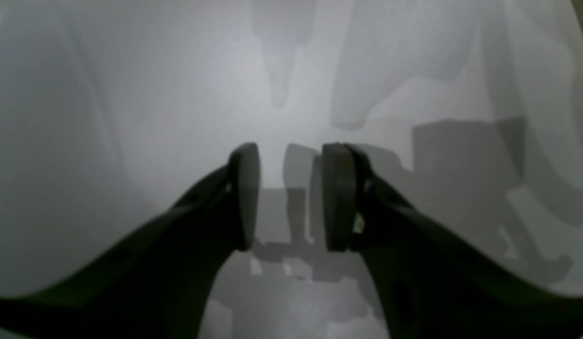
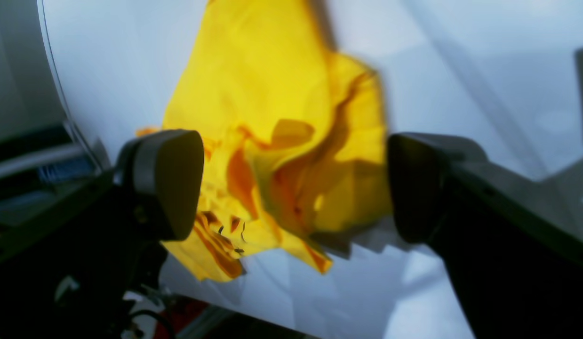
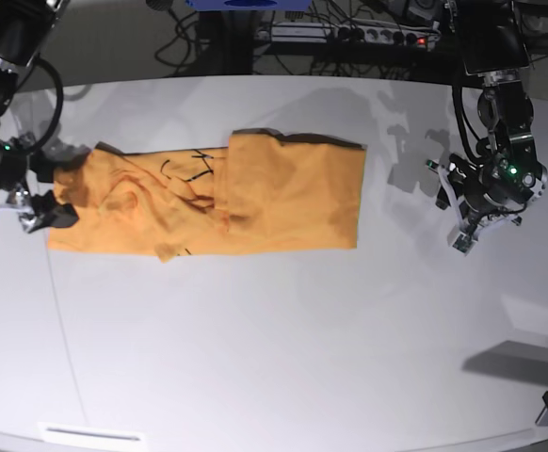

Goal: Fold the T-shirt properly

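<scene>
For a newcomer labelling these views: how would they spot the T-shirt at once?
Look at the big white table. On its far half, nearer the right gripper, lies the T-shirt, partly folded into a long strip. It is the only cloth, orange-yellow.

The table lies bare along its whole near half and between the shirt and the left gripper, so a gripper could pass freely there. The left gripper hangs well apart from the shirt's edge, over bare surface, its jaws parted a little with nothing between them. At the opposite end the right gripper crowds the shirt's bunched end, jaws spread wide on either side of the rumpled cloth. Beyond the far table edge, cables and a power strip clutter the way.
</scene>
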